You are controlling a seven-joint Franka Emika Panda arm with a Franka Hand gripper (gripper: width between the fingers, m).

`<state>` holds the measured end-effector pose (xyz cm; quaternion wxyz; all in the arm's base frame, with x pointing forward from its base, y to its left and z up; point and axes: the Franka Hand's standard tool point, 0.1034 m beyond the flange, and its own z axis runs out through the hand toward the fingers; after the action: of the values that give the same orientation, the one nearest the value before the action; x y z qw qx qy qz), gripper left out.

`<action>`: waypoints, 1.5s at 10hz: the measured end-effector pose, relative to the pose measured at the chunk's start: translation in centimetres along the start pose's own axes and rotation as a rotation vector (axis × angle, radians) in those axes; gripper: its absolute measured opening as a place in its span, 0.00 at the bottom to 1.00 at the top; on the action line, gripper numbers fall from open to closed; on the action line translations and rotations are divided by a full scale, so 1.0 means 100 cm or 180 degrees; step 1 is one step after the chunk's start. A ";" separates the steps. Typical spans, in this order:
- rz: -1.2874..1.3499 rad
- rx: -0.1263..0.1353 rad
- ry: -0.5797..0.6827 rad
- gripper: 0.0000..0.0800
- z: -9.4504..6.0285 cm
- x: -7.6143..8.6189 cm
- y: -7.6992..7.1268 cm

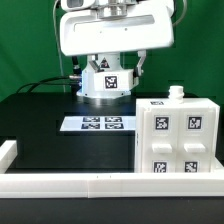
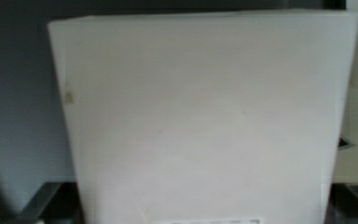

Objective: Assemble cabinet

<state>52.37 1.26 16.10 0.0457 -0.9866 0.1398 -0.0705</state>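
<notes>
the large white blocky plastic cabinet (image 1: 178, 135), tagged with black-and-white squares, stood at the exterior view's right against the white front rail (image 1: 60, 183), just beside the flat marker board (image 1: 98, 124). the white robot arm (image 1: 110, 35) hung high over the back middle, so the cabinet lay rightward and below it. a plain white panel (image 2: 194, 100) filled the wrist view. the gripper (image 2: 190, 205) showed only as dark blurs, but it was held partly open around a white part.
</notes>
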 end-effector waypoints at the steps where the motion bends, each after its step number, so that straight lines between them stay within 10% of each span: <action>1: -0.0046 0.0029 0.0020 0.70 -0.002 0.004 -0.017; 5: -0.0242 0.0060 -0.0016 0.70 -0.008 0.017 -0.061; 15: -0.0404 0.0113 0.0053 0.70 0.004 0.050 -0.082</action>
<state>59.39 7.75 17.21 0.0574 -0.9919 0.0761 -0.0840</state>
